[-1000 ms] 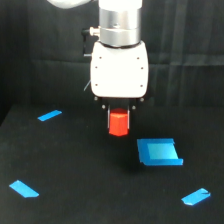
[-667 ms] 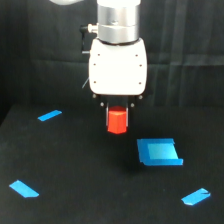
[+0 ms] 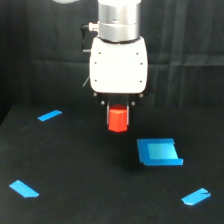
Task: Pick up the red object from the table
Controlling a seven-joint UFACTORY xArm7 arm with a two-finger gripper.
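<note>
The red object is a small red-orange block hanging under the white gripper body, above the black table. My gripper is shut on it, with dark fingers pressed against its sides. The block is off the table, with a gap below it. Its front faces show; its darker red top shows between the fingers.
A blue square tray lies on the table just to the exterior view's right of and below the block. Blue tape strips lie at the far left, near left and near right. A black curtain hangs behind.
The gripper and the red block it holds have risen slightly and shifted a little to the exterior view's left. Tray and tape strips stay put.
</note>
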